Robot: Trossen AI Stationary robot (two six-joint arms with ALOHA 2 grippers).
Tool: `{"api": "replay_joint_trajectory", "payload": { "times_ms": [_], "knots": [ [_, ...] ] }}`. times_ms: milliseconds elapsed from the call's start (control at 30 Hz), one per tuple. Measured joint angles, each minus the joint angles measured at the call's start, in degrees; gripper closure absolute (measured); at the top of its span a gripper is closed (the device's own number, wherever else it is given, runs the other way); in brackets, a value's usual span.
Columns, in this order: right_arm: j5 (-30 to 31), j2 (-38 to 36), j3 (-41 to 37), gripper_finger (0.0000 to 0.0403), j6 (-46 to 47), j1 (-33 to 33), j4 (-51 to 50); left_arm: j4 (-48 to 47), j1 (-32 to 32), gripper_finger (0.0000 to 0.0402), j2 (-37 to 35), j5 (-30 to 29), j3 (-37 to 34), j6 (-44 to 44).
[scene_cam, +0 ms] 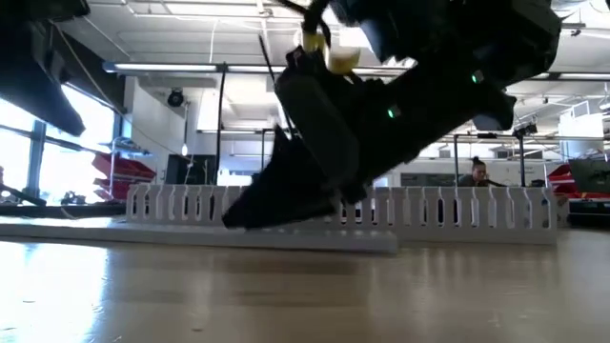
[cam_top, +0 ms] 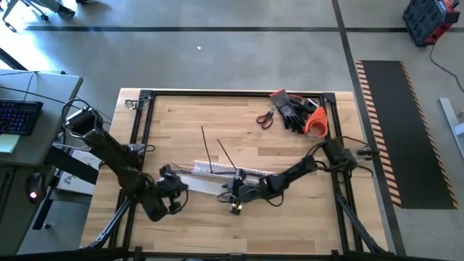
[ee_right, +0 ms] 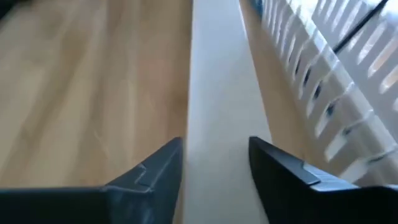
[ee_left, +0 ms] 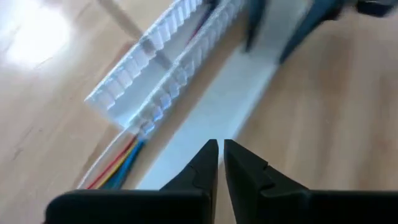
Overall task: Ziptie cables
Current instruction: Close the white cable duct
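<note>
The wooden table (cam_top: 217, 130) takes up most of the floor space here, framed by black rails. Near its middle lies the white slotted channel (cam_top: 217, 171), its long axis running left to right, and along its near side lies a flat white strip (cam_top: 205, 185), running the same way.

The left arm reaches in from the left edge, its gripper (cam_top: 176, 190) raised above the table by the left end of the channel. In its wrist view the fingers (ee_left: 205, 165) are drawn almost together with only a sliver of gap between them and nothing held. The right arm stretches across from the right side, and its gripper (cam_top: 233, 196) hovers over the strip near the channel's middle. Its jaws stand partly apart with the strip (ee_right: 221, 99) showing between them; I cannot tell whether they touch it.

At the far right corner sit black gloves (cam_top: 293, 110), an orange object (cam_top: 316, 123) and red-handled scissors (cam_top: 265, 118).

The cables (ee_left: 118, 167) lie inside the channel, following its length, their red, yellow and blue ends spilling out of its left end. Two thin dark strands (cam_top: 210, 148) stick up out of the channel toward the far side.
</note>
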Motion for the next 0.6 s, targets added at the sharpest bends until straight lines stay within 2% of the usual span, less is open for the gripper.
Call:
{"api": "replay_joint_trajectory", "payload": {
  "times_ms": [167,367,500,600],
  "knots": [
    [-1.01,-0.49,0.31,0.0293,1.83,0.92,-6.74,0.02,0.05,0.0393,2.96,0.20,0.02,-2.50],
    [-0.35,-5.23,0.21,0.0358,4.59,5.88,-19.73,2.47,0.09,0.0393,5.79,0.61,0.03,-2.54],
    [1.50,-10.09,-0.13,0.0379,8.39,10.26,-30.84,4.53,0.10,0.0393,6.57,0.93,0.03,-1.24],
    [6.72,-14.09,-0.33,0.0381,8.58,13.62,-33.52,6.46,0.42,0.0393,6.52,0.32,0.05,0.26]
  ]
}}
